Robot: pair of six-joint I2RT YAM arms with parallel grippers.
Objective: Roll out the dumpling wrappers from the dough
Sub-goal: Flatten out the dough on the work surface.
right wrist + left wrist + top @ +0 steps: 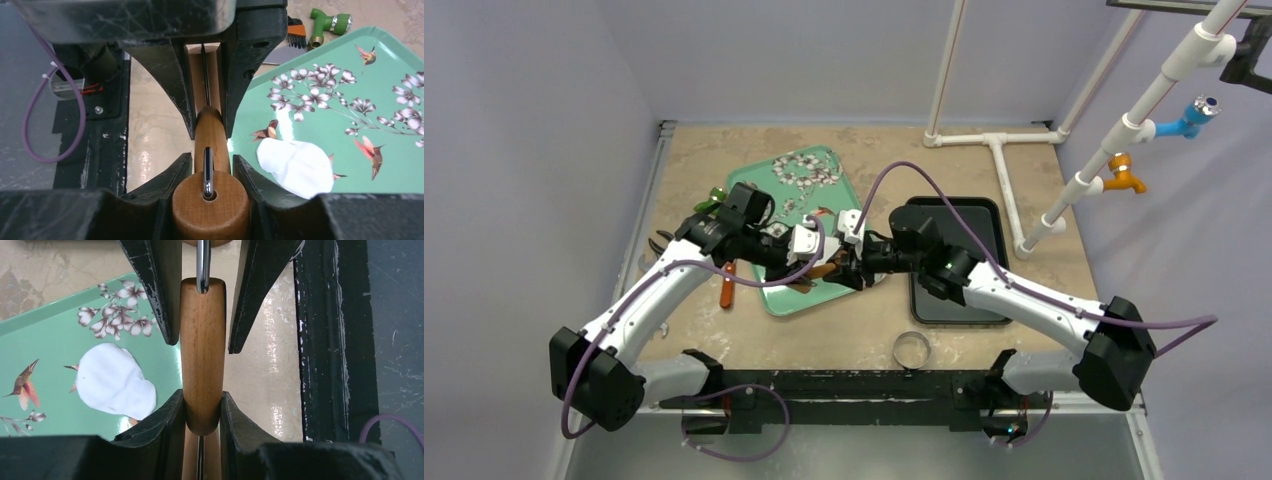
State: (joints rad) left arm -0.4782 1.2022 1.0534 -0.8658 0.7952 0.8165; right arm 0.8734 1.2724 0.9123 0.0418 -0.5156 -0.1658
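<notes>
A wooden rolling pin (822, 270) hangs between my two grippers over the near corner of the green flowered tray (759, 178). The left gripper (201, 395) is shut on one handle (202, 340). My right gripper (211, 157) is shut on the other handle (210, 205), whose round end shows a metal rod. The dough (112, 380), pressed into a flat uneven white sheet, lies on the tray (45, 335) beside the pin, and in the right wrist view the dough (297, 162) is to the right. From above the arms partly hide it. Separate dumpling wrappers are out of view.
A black tray (984, 230) sits right of the green one. A metal ring cutter (911, 350) stands near the table's front edge. An orange-handled tool (727, 285) lies left of the green tray, with a green nozzle (327, 22) and a brush (296, 32). White pipes (999, 160) cross the back right.
</notes>
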